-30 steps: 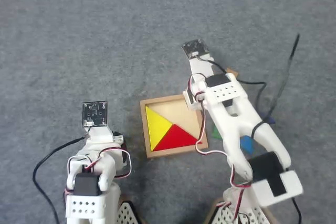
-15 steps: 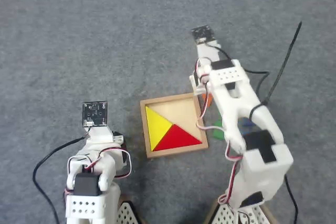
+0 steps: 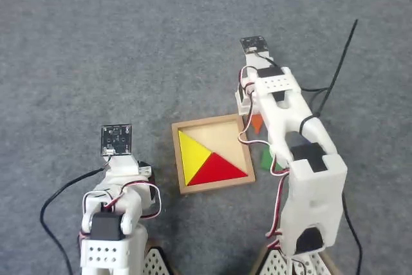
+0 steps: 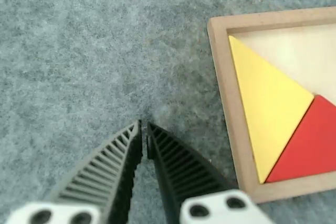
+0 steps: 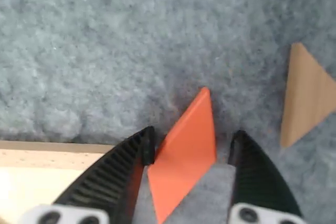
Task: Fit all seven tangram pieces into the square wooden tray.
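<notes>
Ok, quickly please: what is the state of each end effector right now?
Left end effector: closed, empty.
Right end effector: open, on either side of the orange piece, not clamping it.

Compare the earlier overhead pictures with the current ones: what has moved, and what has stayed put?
The right arm swung its elbow in toward the tray and stretched farther forward. The right gripper now sits open astride the orange piece. Nothing was visibly gripped or released. The left gripper, shut, the tray, the yellow triangle and the red triangle stayed put.
</notes>
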